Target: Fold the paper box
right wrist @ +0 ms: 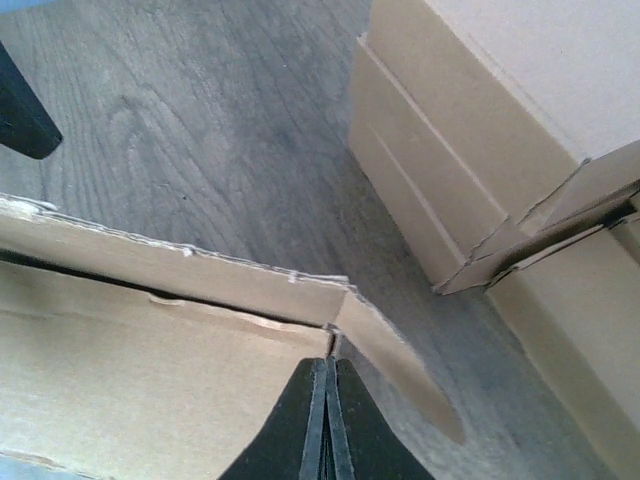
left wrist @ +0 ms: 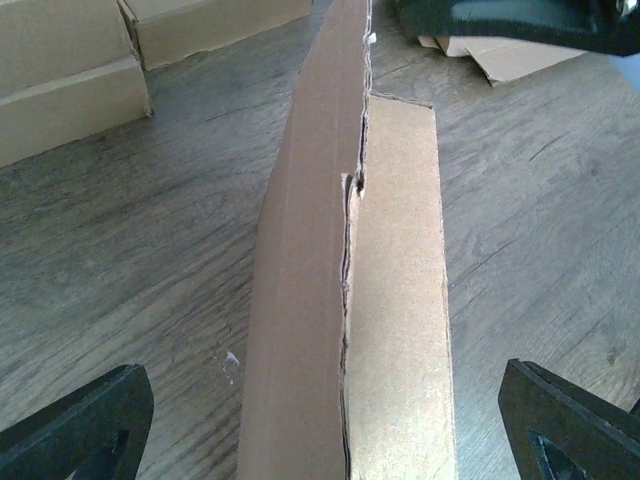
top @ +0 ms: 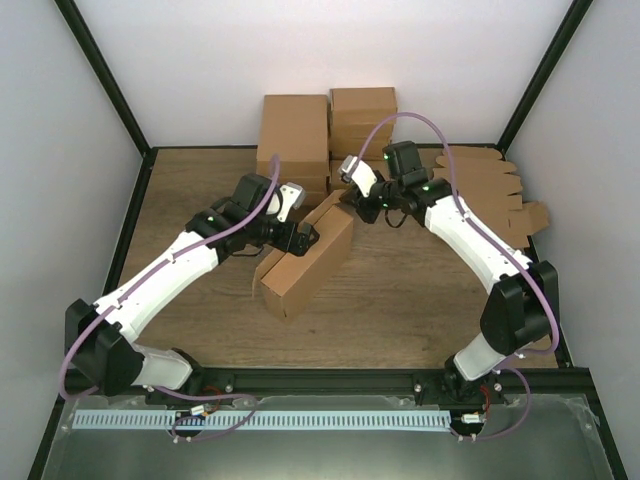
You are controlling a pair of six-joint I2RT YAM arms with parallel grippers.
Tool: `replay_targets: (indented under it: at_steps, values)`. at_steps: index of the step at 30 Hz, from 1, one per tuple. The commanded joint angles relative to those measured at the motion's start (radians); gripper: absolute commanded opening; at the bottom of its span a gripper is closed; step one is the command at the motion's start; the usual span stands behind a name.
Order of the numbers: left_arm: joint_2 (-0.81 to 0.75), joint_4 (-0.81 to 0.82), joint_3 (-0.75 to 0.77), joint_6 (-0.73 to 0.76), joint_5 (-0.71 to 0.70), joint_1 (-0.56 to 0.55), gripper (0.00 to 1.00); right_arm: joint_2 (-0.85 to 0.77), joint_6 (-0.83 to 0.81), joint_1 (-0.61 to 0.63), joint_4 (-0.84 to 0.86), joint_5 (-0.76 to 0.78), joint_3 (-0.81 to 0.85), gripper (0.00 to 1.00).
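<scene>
One paper box [top: 305, 262], large, plain brown, half-erected. It lies slantwise at the middle of the tabletop [top: 420, 300], one end toward the near left corner, the other toward the far edge. Its long walls are raised. In the left wrist view a narrow gap shows between the tall wall and the lower panel beside it. One end flap [right wrist: 400, 370] is loose and splayed outward at the far end.

Two grippers.
- Left gripper [top: 297, 237]: jaws spread wide, set astride the long wall partway along it. Both fingers [left wrist: 80, 430] are clear of the cardboard and hold nothing.
- Right gripper [top: 352, 205]: fingers pressed together at the box's far end corner, tips at the crease where the end flap meets the wall. Whether a cardboard edge is nipped between them cannot be told.

Several folded cardboard boxes [top: 295, 135], stacked along the far edge, just behind the right gripper.

A few flat cardboard blanks [top: 490, 190], piled by the far right corner.

Step in hand, by judgement: closing the far end, with the body formed and the ends unfinished.

Next move, by judgement: the right gripper opens at the far end corner, then closes again, while the left stays open. Too hard a touch could slide or skew the box.
</scene>
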Motion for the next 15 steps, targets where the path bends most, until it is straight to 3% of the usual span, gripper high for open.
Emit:
replay_targets:
  at_steps: [1, 7, 9, 12, 15]
  values:
    - [0.017, -0.001, 0.037, 0.026, 0.020, -0.005, 0.98, -0.032, 0.127, 0.026, -0.042, 0.020, 0.041, 0.01]
    - [0.023, -0.010, 0.035, 0.035, 0.038, -0.007, 0.98, -0.044, 0.194, 0.036, -0.059, 0.011, 0.044, 0.04]
    - [0.022, -0.012, 0.035, 0.038, 0.035, -0.007, 0.98, -0.058, 0.180, 0.038, -0.036, 0.051, 0.030, 0.45]
    - [0.027, -0.013, 0.040, 0.038, 0.031, -0.007, 0.98, -0.075, 0.111, 0.037, 0.005, 0.103, 0.017, 0.60]
    - [0.032, -0.023, 0.053, 0.037, 0.028, -0.007, 0.98, -0.089, -0.047, 0.022, 0.042, 0.069, -0.003, 0.66]
